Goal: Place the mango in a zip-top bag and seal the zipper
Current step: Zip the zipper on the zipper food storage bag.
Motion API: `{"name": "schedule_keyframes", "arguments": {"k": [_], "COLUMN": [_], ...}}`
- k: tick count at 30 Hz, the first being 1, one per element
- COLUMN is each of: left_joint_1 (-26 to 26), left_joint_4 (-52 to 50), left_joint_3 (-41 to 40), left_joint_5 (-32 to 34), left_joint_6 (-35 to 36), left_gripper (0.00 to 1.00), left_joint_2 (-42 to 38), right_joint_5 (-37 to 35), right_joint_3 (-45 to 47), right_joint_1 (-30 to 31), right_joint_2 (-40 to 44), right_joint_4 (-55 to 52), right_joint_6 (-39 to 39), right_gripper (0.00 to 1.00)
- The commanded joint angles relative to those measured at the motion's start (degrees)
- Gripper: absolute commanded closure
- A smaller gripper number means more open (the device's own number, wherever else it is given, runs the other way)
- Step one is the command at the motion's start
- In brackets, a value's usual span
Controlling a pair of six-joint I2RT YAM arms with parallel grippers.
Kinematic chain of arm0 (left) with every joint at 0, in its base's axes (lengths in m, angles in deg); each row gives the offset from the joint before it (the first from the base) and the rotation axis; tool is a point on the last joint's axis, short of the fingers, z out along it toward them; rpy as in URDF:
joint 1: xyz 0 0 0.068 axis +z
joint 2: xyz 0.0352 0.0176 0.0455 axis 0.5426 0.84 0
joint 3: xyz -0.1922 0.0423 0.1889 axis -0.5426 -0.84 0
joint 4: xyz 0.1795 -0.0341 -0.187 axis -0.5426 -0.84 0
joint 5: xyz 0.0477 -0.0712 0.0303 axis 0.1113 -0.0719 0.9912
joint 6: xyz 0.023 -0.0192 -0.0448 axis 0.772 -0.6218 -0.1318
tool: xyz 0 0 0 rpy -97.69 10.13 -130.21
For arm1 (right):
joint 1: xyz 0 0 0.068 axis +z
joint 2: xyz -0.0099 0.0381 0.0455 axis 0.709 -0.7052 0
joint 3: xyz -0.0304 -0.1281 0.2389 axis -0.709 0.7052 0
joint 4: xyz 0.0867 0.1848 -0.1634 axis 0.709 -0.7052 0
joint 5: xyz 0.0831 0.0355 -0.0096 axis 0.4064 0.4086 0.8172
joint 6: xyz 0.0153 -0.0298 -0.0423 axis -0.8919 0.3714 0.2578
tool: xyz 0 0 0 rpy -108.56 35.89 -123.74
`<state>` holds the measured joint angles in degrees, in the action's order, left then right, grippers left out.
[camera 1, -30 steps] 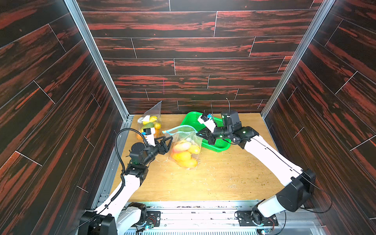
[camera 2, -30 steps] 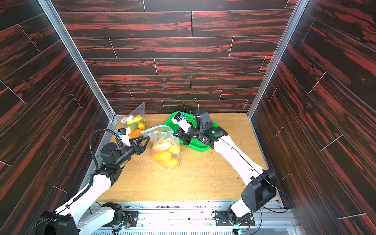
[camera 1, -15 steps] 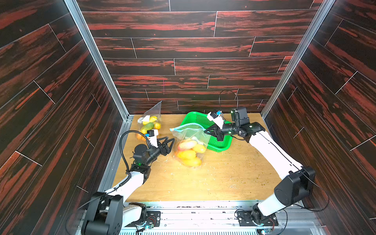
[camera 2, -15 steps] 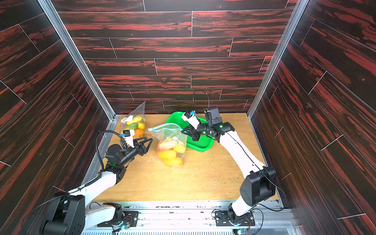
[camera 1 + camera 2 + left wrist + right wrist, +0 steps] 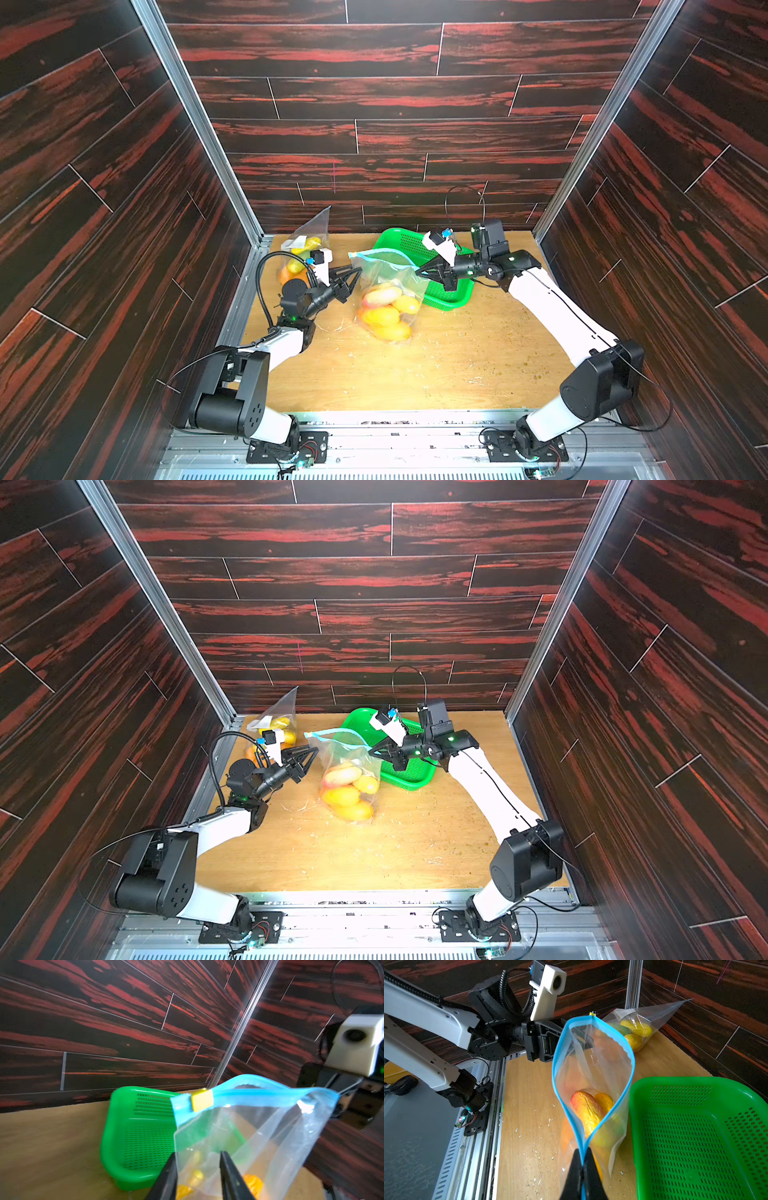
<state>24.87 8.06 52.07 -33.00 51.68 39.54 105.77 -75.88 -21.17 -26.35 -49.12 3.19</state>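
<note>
Soft, slippery, heavy with mangoes (image 5: 384, 316): take zip-top bag (image 5: 390, 274) by zipper strip (image 5: 554, 1068). Clamped there at 3 o'clock by right hand (image 5: 583, 1152); straddled at 9 o'clock by parted left hand (image 5: 197, 1154).

Both top views high, looking down on table (image 5: 415, 374), wrist views close, sharing the bag (image 5: 270, 1126)

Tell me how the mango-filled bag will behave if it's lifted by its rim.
Probably floppy: the bag wrinkles, and its blue rim bows where the right end effector pinches it. Likely bottom-heavy: the mangoes bulge low, so it should sag and swing when lifted. The glossy film may slip from a pinch.
</note>
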Motion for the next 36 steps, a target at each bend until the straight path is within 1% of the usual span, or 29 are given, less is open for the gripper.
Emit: {"name": "schedule_keyframes", "arguments": {"k": [1, 2, 4, 5, 6, 7, 8, 12, 15, 17, 18, 19, 20, 22, 23, 24, 26, 28, 30, 33, 35, 36], "left_joint_1": [0.19, 0.21, 0.22, 0.19, 0.23, 0.23, 0.23, 0.25, 0.25, 0.25, 0.28, 0.25, 0.22, 0.24, 0.17, 0.1, -0.05, -0.32, -0.71, -1.63, -2.24, -2.47], "left_joint_4": [5.02, 4.77, 4.2, 3.93, 3.61, 3.03, 2.32, -0.21, -2.6, -6.85, -9.51, -13.39, -16.03, -19.3, -19.47, -19.34, -19.16, -19.24, -19.26, -19.31, -20.53, -21.1], "left_joint_3": [-0.13, -0.28, -0.37, -0.47, -0.48, -0.51, -0.52, -0.85, -1.45, -1.4, -0.75, -0.06, 0.47, 1.02, 1.03, 1.02, 1.49, 2.21, 2.68, 2.88, 3.27, 3.38], "left_joint_5": [-0.91, -0.97, -0.78, -0.62, -0.7, -0.53, -0.43, 0.36, 1.6, 3.95, 4.89, 6.1, 7.12, 7.52, 6.95, 6.17, 4.33, 2.52, 1.23, 0.14, 0.27, 0.27], "left_joint_6": [-0.01, 0.17, 0.59, 0.76, 0.87, 1.04, 1.45, 2.72, 3.24, 4.0, 4.56, 5.44, 5.76, 6.28, 6.53, 6.57, 6.66, 6.79, 7.09, 8.21, 8.79, 9.18], "left_gripper": [0.75, 0.8, 0.85, 0.92, 0.95, 0.96, 1.0, 1.0, 1.0, 1.0, 1.0, 1.0, 1.0, 1.0, 1.0, 1.0, 1.0, 1.0, 1.0, 1.0, 1.0, 1.0], "left_joint_2": [-0.5, -0.85, -1.44, -1.84, -2.08, -2.43, -2.87, -4.48, -7.37, -10.36, -11.57, -13.3, -14.39, -16.73, -17.41, -17.97, -18.59, -18.83, -18.96, -19.14, -19.26, -19.35], "right_joint_5": [1.54, 2.04, 2.74, 2.75, 2.79, 2.76, 2.82, 1.7, -2.89, -6.85, -7.69, -7.68, -6.35, 1.43, 3.05, 3.55, 3.51, 2.44, 2.44, 0.91, -1.65, -4.41], "right_joint_3": [1.42, 1.82, 2.76, 3.25, 3.54, 3.74, 3.86, 4.35, 3.97, 2.85, 2.27, 1.86, 1.8, 2.84, 3.97, 5.14, 5.84, 2.76, -1.98, -11.58, -18.79, -21.74], "right_joint_1": [-0.53, -0.69, -0.96, -1.04, -1.05, -1.14, -1.29, -2.13, -3.13, -3.83, -3.86, -3.86, -3.86, -3.73, -3.41, -2.72, -0.73, 1.66, 3.48, 7.0, 9.61, 10.94], "right_joint_2": [0.83, 1.06, 1.6, 1.86, 2.05, 2.06, 2.14, 2.32, 2.21, 1.91, 1.95, 2.24, 2.87, 5.84, 7.51, 9.17, 10.66, 9.16, 6.02, -1.32, -6.76, -9.42], "right_joint_4": [0.22, 0.67, 1.6, 2.14, 2.54, 2.73, 2.92, 4.32, 5.97, 5.9, 5.3, 4.6, 4.35, 5.74, 8.01, 10.96, 14.84, 14.06, 11.75, 5.99, 1.26, -0.17], "right_joint_6": [-0.32, -0.54, -0.83, -1.15, -1.31, -1.49, -1.73, -3.7, -7.61, -10.26, -10.64, -10.67, -10.68, -10.3, -11.17, -12.06, -12.61, -12.14, -11.19, -9.04, -8.22, -8.75], "right_gripper": [1.0, 1.0, 1.0, 1.0, 1.0, 1.0, 1.0, 1.0, 1.0, 1.0, 1.0, 0.96, 0.85, 0.71, 0.63, 0.56, 0.48, 0.39, 0.36, 0.32, 0.31, 0.3]}}
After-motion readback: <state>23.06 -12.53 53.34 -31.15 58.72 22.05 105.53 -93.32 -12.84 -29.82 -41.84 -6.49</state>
